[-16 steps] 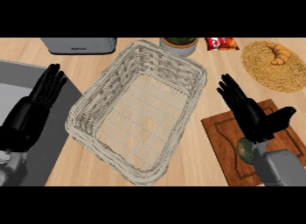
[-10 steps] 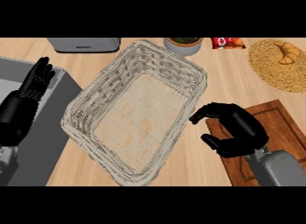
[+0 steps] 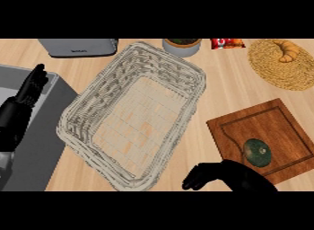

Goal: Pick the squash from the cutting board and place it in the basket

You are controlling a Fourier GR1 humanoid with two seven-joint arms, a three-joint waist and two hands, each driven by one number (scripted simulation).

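One squash [image 3: 258, 152], dark green and rounded, is lying on the one cutting board [image 3: 269, 139], toward that board's near edge; it is looking slightly oval, its longer axis running roughly from the far side to the near side of the view, though which end is the stem end cannot be told. The board is sitting on the counter [image 3: 219, 85] at the right, turned at an angle.

The right hand [image 3: 220, 176] is showing at the lower edge, just left of the board's near corner, its fingers curling downward and inward with nothing in them; it is not touching the squash.

One woven basket [image 3: 97, 101] is lying left of the board, long and tilted, holding nothing visible.

The left hand [image 3: 32, 87] is resting at the left edge with fingers straight and pointing away, over a grey sink area [image 3: 54, 143].

Along the far edge are sitting one toaster [image 3: 78, 46], one pot with a plant [image 3: 181, 45], one red packet [image 3: 227, 42], and one round woven mat [image 3: 283, 64] carrying one croissant [image 3: 287, 50].
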